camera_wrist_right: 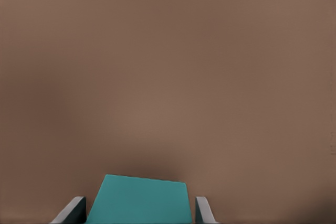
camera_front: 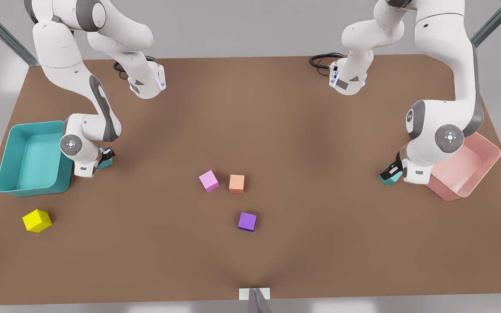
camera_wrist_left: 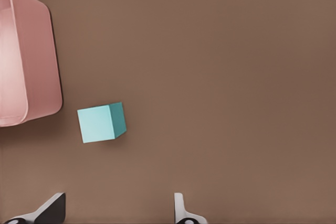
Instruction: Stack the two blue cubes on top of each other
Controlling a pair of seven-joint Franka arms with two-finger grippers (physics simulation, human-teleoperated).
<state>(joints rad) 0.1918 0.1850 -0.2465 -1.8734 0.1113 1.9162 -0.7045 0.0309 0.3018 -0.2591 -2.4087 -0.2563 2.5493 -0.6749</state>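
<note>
A wide brown table (camera_front: 276, 130) fills the room, with grey walls and metal struts behind it. Two white arms reach down onto it from the far side.

The left wrist view looks down on a pink bin (camera_wrist_left: 23, 61), so the left gripper (camera_front: 393, 171) is the one at the front view's right, low over the table just beside the pink bin (camera_front: 468, 169). One teal cube (camera_front: 389, 178) sits on the table there, right under that gripper in the front view. From the wrist, the cube (camera_wrist_left: 101, 123) rests flat, turned slightly askew to the bin's edge, close to the bin but not touching it. It has no long side to speak of. The left gripper (camera_wrist_left: 118, 211) has its fingers (camera_wrist_left: 181, 211) spread wide with nothing between them, and the cube lies ahead of the tips.

The right gripper (camera_front: 105, 158) is at the front view's left, down by the teal bin (camera_front: 15, 156). The second teal cube (camera_front: 105, 163) is at its tips. In the right wrist view this cube (camera_wrist_right: 139, 200) sits between the fingers (camera_wrist_right: 71, 211), one on each side, nearly square to them with a slight tilt. Whether they are pressing on it I cannot tell.

Between the arms, nearer the front, lie a pink cube (camera_front: 208, 181) and an orange cube (camera_front: 236, 183) side by side, apart. A purple cube (camera_front: 247, 221) lies nearer still, and a yellow cube (camera_front: 37, 220) sits near the teal bin.
</note>
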